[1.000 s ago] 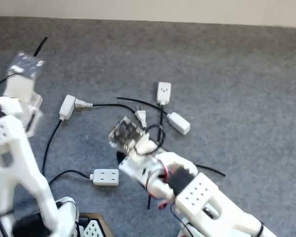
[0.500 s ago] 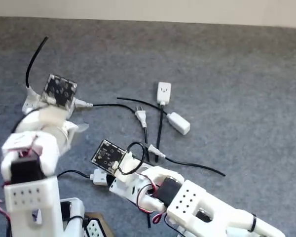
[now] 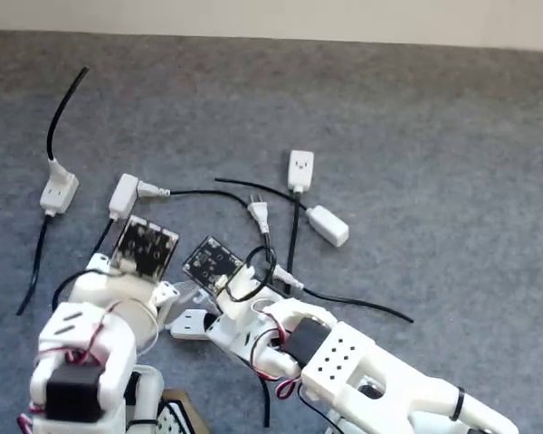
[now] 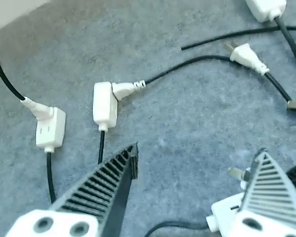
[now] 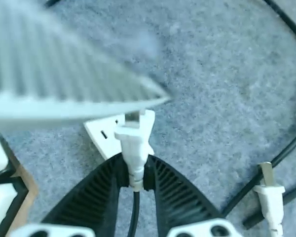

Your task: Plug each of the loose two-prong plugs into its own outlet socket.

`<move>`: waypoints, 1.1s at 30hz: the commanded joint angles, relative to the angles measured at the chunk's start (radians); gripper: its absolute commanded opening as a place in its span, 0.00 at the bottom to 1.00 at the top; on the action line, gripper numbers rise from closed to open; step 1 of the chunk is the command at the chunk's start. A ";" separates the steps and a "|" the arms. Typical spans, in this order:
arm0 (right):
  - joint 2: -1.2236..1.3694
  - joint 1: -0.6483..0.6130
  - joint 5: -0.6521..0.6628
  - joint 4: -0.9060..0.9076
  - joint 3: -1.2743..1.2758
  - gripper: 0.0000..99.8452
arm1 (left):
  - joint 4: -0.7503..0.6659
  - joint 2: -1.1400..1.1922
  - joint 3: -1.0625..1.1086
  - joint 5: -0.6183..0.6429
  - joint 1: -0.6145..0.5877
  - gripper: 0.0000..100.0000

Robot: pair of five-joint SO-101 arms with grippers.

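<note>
We count two plugs (image 4: pixel 127 90) seated in sockets (image 4: pixel 104 104). Right fingers (image 5: pixel 91 197) clamp third plug (image 5: pixel 134 143) at outlet (image 5: pixel 102 136), unseated. Left fingers (image 4: pixel 106 180) apart. Two loose plugs (image 3: pixel 259 213) pending.

Rough, matt grey cloth covered the worktop (image 3: pixel 434 136); the plug (image 5: pixel 132 140) was smooth white plastic, its black cord (image 5: pixel 133 217) matt.
</note>
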 commanded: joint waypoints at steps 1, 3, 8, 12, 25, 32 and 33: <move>-0.005 0.021 -0.017 -0.016 -0.031 0.01 | 0.009 -0.074 0.021 0.012 0.013 0.35; -0.005 0.024 -0.017 -0.001 -0.056 0.01 | 0.008 -0.076 0.024 0.011 0.013 0.35; -0.005 0.019 -0.012 0.097 -0.154 0.01 | 0.005 -0.076 0.027 0.011 0.022 0.35; -0.005 0.021 0.011 0.128 -0.182 0.01 | 0.003 -0.076 0.048 -0.020 0.068 0.35; -0.007 0.027 0.074 0.412 -0.446 0.01 | 0.003 -0.076 0.085 -0.061 0.073 0.35; -0.007 0.117 0.103 0.495 -0.599 0.01 | 0.011 -0.074 0.088 -0.089 0.076 0.35; -0.007 0.119 0.103 0.496 -0.607 0.01 | 0.011 -0.074 0.088 -0.089 0.079 0.35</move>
